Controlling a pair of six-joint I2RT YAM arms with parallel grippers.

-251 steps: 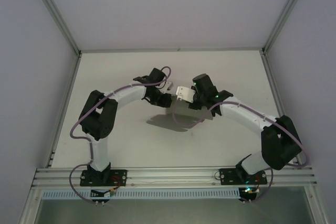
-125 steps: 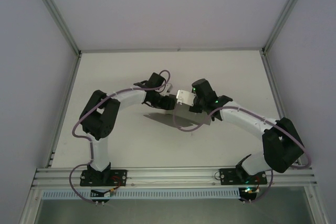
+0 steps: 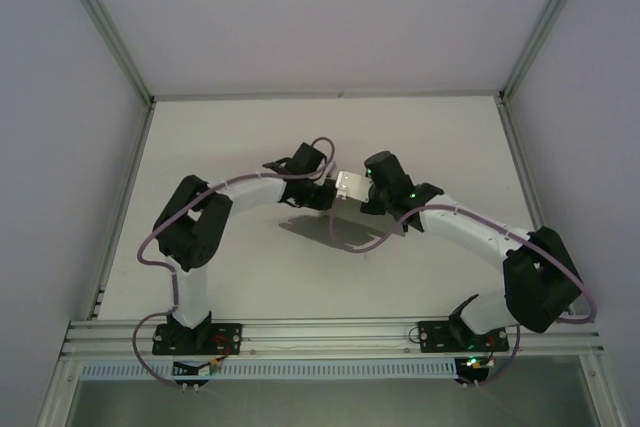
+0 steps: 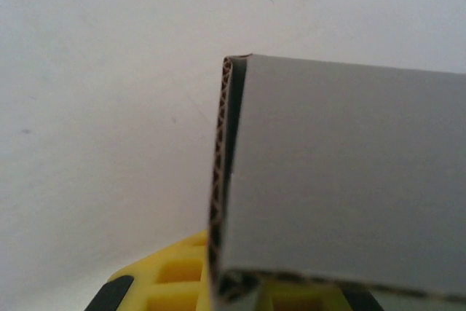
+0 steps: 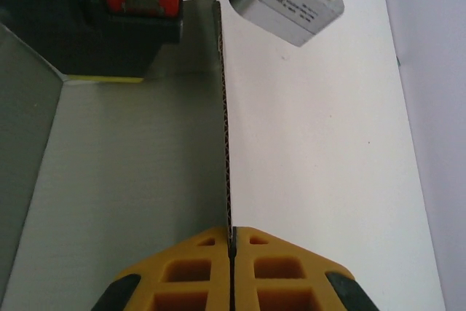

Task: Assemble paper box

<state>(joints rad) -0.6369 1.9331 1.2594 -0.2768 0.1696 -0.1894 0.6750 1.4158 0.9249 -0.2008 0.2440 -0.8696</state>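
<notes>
white table point(image 3: 200, 137) (metal-framed) between pale walls point(image 3: 50, 197).

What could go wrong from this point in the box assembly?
1. The right jaws are shut on just the thin edge of one wall of the paper box, so the card could slip out or crease.
2. The left jaws grip the same box beside a fold, so any mismatch between the two arms might tear it or pull the fold open.
</notes>
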